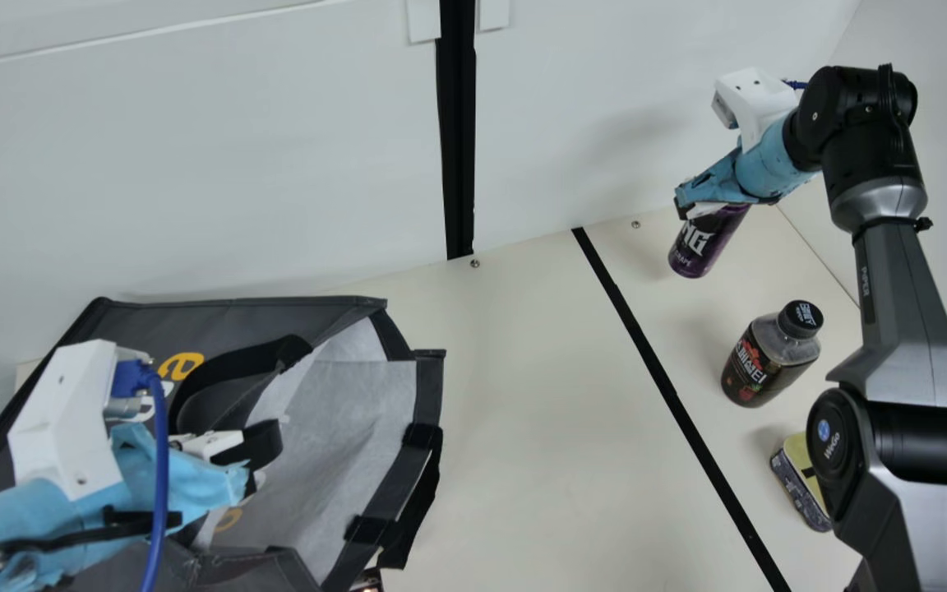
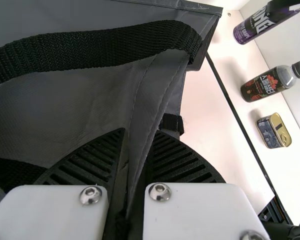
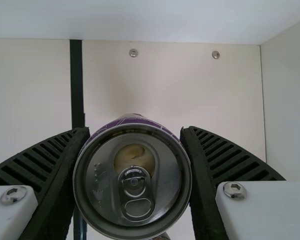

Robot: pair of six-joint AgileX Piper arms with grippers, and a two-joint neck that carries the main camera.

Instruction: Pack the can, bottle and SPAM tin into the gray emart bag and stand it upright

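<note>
A cream table [image 1: 539, 427] is crossed by a black strip [image 1: 671, 395], and its far edge is met by a white wall. Two screws [image 1: 475, 263] are set near that edge. To the left of the strip, in the main view, the gray bag [image 1: 350, 436] is laid, its mouth turned toward the strip and its pale lining exposed. On the strip's other side, the bottle [image 1: 757, 362] is stood upright, and the SPAM tin [image 1: 797, 481] is placed near it, lid up. Whether the base of the can [image 1: 704, 247] is rested on the table cannot be told.
</note>
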